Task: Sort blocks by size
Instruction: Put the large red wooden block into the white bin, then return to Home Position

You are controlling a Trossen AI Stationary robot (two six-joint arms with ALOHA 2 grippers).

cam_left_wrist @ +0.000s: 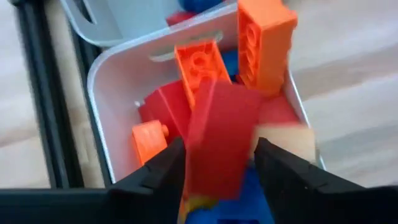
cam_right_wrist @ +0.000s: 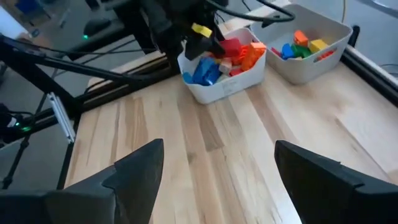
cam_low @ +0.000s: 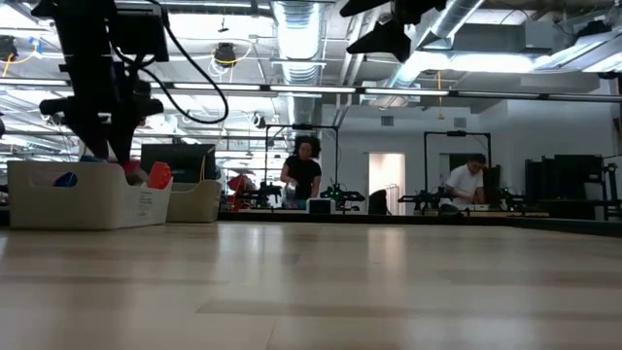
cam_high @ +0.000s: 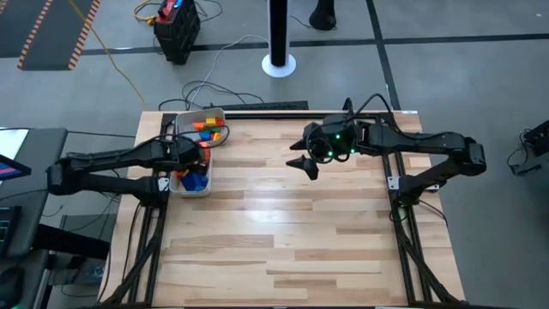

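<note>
Blocks (cam_left_wrist: 211,74) fill two trays (cam_high: 190,187); left end effector (cam_left_wrist: 217,162) brackets red block (cam_left_wrist: 221,134), right (cam_right_wrist: 217,168) wide.

Overhead looks down at an angle; both wrist cameras share the tray (cam_right_wrist: 224,87) (left closest).

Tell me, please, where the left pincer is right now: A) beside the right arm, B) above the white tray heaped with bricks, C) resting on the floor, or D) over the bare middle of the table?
B: the left pincer hangs over the white tray, a red brick between its fingers.
</note>
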